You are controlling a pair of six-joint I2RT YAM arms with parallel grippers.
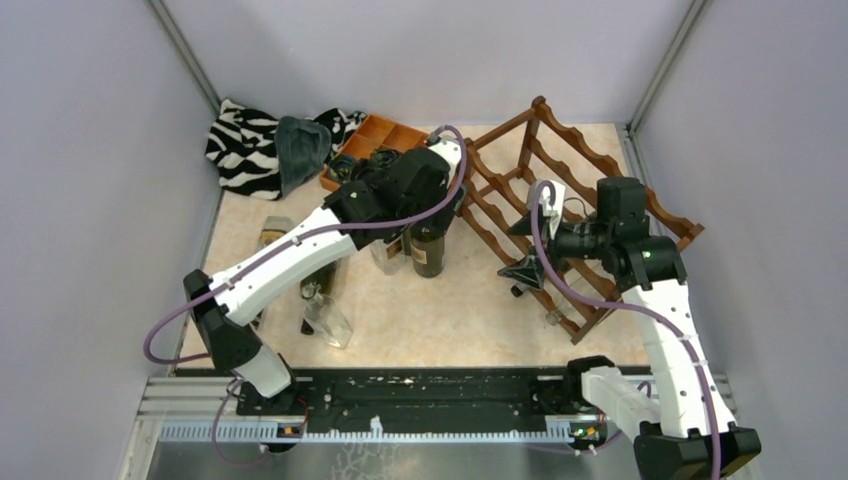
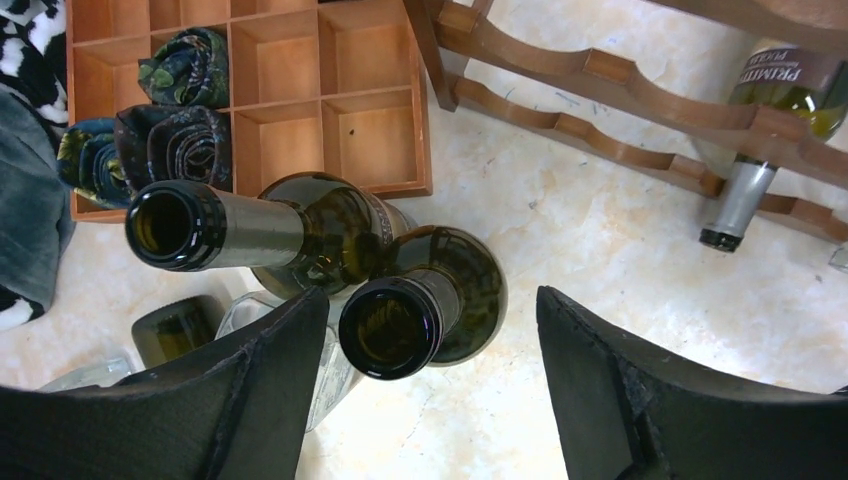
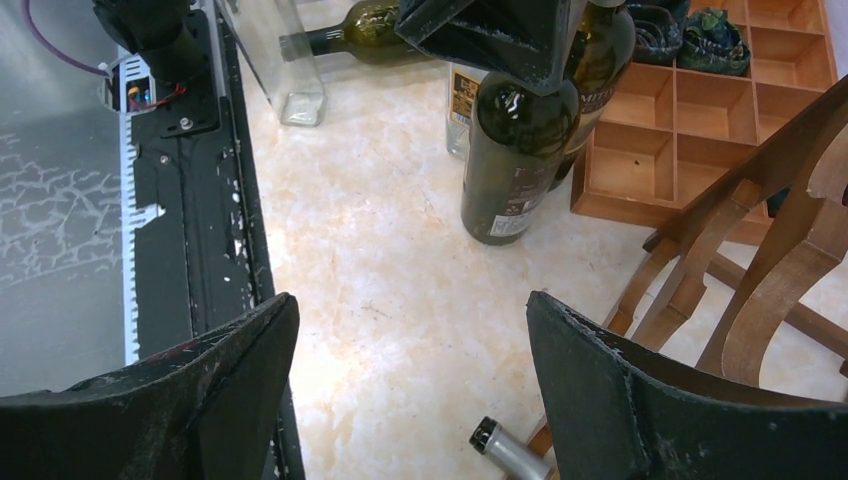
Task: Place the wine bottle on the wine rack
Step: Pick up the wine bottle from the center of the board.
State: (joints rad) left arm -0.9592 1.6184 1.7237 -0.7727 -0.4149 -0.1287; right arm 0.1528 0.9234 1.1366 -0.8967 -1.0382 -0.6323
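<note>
A dark green wine bottle [image 2: 440,300] stands upright on the table, its open mouth between the fingers of my left gripper [image 2: 432,340]. The jaws are open. The left finger [image 2: 270,370] is close to the bottle's neck, and a wide gap separates the neck from the right finger [image 2: 590,370]. A second green bottle [image 2: 300,230] stands just behind the first. The wine rack [image 1: 590,200] stands at the right, with one bottle [image 2: 790,85] lying in it. My right gripper [image 3: 412,380] hangs open over bare table beside the rack [image 3: 760,250]. From there the upright bottle [image 3: 515,150] shows under the left gripper.
An orange-brown compartment tray [image 2: 350,120] with rolled cloths sits at the back. A zebra-striped cloth [image 1: 245,145] lies in the back left corner. Clear and green bottles [image 1: 325,315] lie at the left. A foil-capped bottle neck [image 3: 505,450] pokes out of the rack's base.
</note>
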